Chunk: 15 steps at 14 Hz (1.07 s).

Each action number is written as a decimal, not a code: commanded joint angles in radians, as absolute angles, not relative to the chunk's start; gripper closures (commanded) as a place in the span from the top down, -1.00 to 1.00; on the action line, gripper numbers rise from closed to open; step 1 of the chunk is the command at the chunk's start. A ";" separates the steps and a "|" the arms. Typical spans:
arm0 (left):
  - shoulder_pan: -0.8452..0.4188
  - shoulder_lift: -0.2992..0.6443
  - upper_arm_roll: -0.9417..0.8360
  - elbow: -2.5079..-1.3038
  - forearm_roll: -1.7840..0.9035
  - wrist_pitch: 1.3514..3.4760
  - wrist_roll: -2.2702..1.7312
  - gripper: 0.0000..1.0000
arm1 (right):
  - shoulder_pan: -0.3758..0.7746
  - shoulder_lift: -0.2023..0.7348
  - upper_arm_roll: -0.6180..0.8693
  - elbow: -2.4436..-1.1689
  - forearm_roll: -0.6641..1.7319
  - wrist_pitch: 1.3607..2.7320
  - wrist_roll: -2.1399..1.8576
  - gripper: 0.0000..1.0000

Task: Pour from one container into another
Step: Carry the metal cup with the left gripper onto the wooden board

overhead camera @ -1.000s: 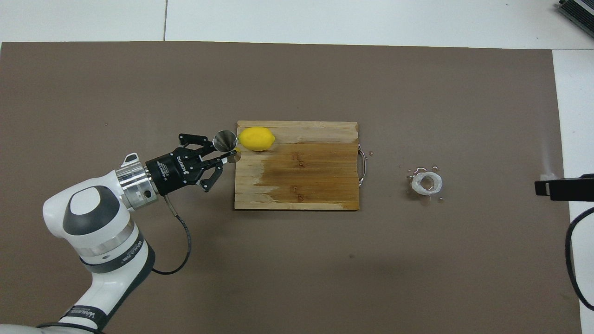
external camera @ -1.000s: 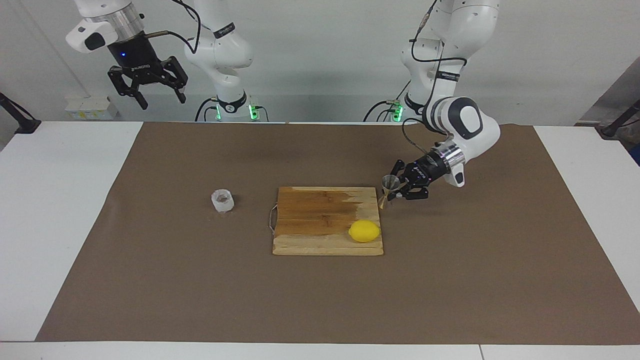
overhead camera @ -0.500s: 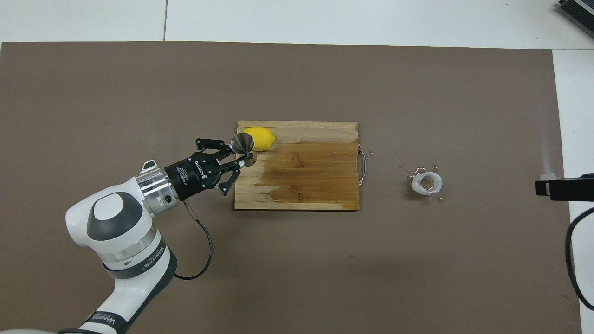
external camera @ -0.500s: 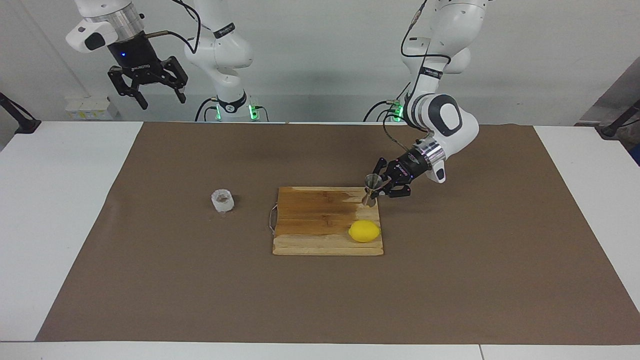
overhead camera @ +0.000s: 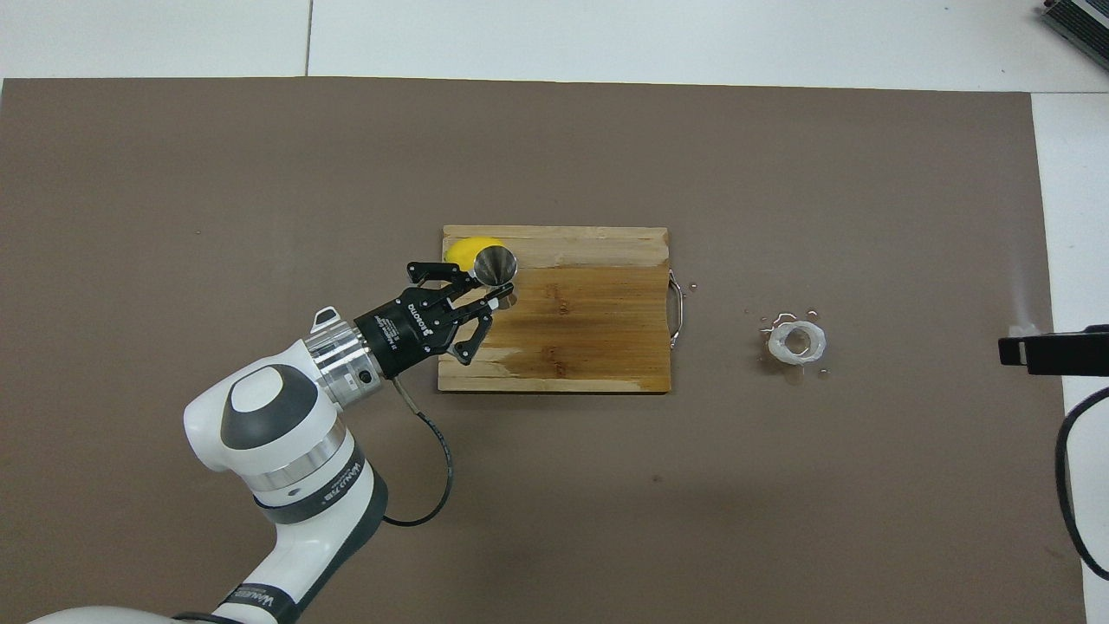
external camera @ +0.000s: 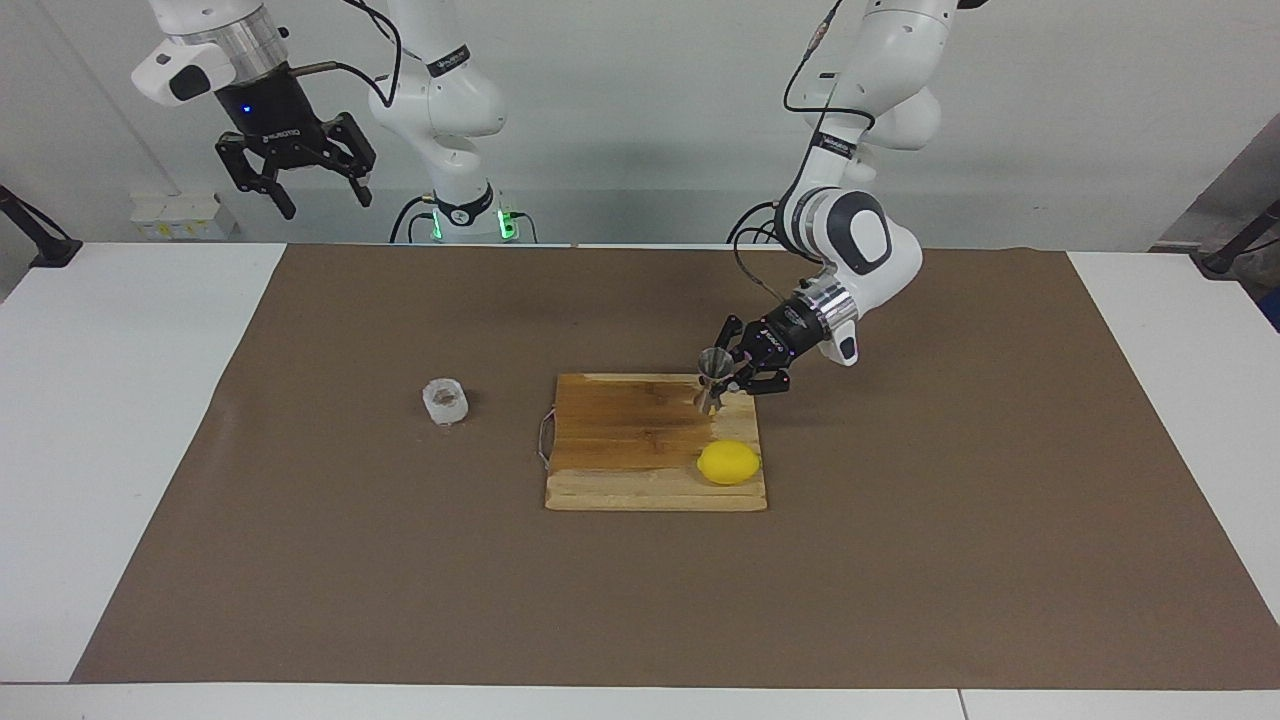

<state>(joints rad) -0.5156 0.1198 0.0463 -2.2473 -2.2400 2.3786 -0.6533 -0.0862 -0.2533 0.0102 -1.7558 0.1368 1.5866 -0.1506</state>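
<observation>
A: What has the left gripper (external camera: 722,380) got, there just right of centre in the facing view?

B: A small shiny steel jigger (external camera: 711,379), hourglass-shaped, two cones joined at a narrow waist. The fingers are closed on that waist, and the jigger stands roughly upright, its open mouth facing up. In the overhead view the jigger (overhead camera: 495,263) sits just left of centre, and its round mouth covers part of the yellow lemon (overhead camera: 464,250).

A: Is it resting on anything?

B: It hangs over the rectangular wooden cutting board (external camera: 620,440), above the corner toward the top right of the board in the facing view. Its foot does not touch the wood. The lemon (external camera: 728,462) lies on the same board, lower in that frame, near the bottom right corner.

A: And the cup?

B: The small squat clear glass cup (external camera: 445,401), thick whitish walls, stands upright on the brown paper mat (external camera: 900,560), left of centre in the facing view, well apart from the board. In the overhead view the cup (overhead camera: 797,341) is at the right, past the board's thin metal wire handle (overhead camera: 677,309), with a few droplets on the mat around it.

A: The right gripper (external camera: 294,188)?

B: Upper left of the facing frame, raised high, fingers spread wide and holding nothing. That arm waits. In the overhead view only a dark tip (overhead camera: 1053,350) shows at the right edge.
</observation>
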 commanded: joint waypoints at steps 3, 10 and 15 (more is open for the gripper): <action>-0.557 0.236 0.042 -2.161 -2.356 2.359 -0.560 -1.00 | -0.097 -0.259 0.014 -1.752 0.158 1.569 -0.164 1.00; -0.583 0.308 0.037 -2.102 -2.411 2.395 -0.474 -1.00 | -0.097 -0.258 0.014 -1.752 0.158 1.571 -0.164 1.00; -0.600 0.340 0.037 -2.091 -2.418 2.410 -0.466 -1.00 | -0.097 -0.259 0.014 -1.752 0.158 1.571 -0.164 1.00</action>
<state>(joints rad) -0.5784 0.3127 0.0266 -2.1196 -2.3828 2.3840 -0.4904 -0.0862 -0.2533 0.0102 -1.7558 0.1368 1.5866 -0.1506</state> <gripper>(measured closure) 0.775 0.000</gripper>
